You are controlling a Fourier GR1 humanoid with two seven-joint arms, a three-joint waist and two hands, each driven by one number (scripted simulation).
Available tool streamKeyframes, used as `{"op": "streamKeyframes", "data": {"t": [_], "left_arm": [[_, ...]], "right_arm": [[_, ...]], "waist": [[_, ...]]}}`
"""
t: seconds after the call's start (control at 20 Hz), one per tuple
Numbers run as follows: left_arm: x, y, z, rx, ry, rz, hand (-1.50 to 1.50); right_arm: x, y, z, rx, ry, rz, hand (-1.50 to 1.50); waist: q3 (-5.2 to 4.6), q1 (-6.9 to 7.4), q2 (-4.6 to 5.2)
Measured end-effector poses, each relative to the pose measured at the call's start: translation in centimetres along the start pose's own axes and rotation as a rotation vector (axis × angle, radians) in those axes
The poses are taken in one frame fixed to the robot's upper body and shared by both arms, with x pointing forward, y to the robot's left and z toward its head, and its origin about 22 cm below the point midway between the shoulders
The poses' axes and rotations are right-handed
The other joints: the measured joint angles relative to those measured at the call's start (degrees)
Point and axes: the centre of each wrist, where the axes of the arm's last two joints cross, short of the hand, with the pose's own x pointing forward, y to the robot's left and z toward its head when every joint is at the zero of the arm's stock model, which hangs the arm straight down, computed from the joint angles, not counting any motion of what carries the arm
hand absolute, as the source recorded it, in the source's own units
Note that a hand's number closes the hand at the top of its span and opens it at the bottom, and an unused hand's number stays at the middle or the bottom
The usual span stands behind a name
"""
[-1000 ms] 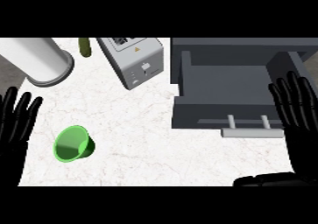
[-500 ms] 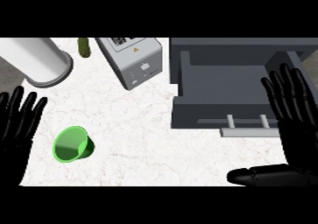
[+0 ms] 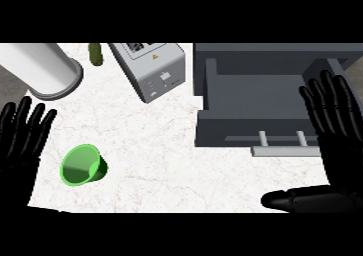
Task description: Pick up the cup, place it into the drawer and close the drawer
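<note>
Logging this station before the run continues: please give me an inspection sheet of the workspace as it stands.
Surface: white marbled counter.
Job's things: green cup on its side, left; grey drawer open, nothing seen inside.
Clutter: white cylinder, grey box appliance, small green object along the far edge.
Hands: left hand open beside the cup; right hand open beside the drawer; both hold nothing.
Cables: nothing seen.
Surroundings: dark floor at far left.

The right hand (image 3: 339, 145) covers part of the drawer's (image 3: 258, 100) right side.
</note>
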Motion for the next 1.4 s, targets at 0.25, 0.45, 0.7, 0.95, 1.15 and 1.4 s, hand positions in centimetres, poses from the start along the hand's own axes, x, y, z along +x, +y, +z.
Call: {"op": "streamKeyframes", "data": {"t": [0.25, 0.45, 0.7, 0.95, 1.15, 1.4], "left_arm": [[-0.3, 0.4, 0.8, 0.021, 0.022, -0.007, -1.50], [-1.7, 1.2, 1.8, 0.046, 0.055, -0.014, -1.50], [-2.9, 2.2, 2.1, 0.071, 0.100, -0.031, -1.50], [-5.1, 3.5, 3.7, 0.105, 0.134, -0.063, -1.50], [-6.9, 5.0, 4.1, 0.132, 0.152, -0.072, -1.50], [-8.7, 6.2, 5.3, 0.135, 0.173, -0.087, -1.50]], "right_arm": [[0.2, -0.2, -0.7, -0.015, -0.005, 0.006, -1.50], [-0.1, -0.4, 0.0, -0.013, -0.006, 0.003, -1.50], [-0.1, -0.8, -0.4, -0.013, -0.009, 0.007, -1.50], [0.0, -1.1, -0.2, -0.011, -0.008, 0.007, -1.50], [-0.2, -1.4, -0.6, -0.006, -0.005, 0.015, -1.50], [0.5, -1.3, -0.5, -0.004, 0.003, 0.007, -1.50]], "waist": [[0.00, 0.08, -0.01], [-0.01, 0.04, -0.01], [0.00, 0.03, 0.00], [-0.01, 0.01, 0.00], [-0.01, -0.01, 0.03], [0.01, -0.04, 0.02]]}}
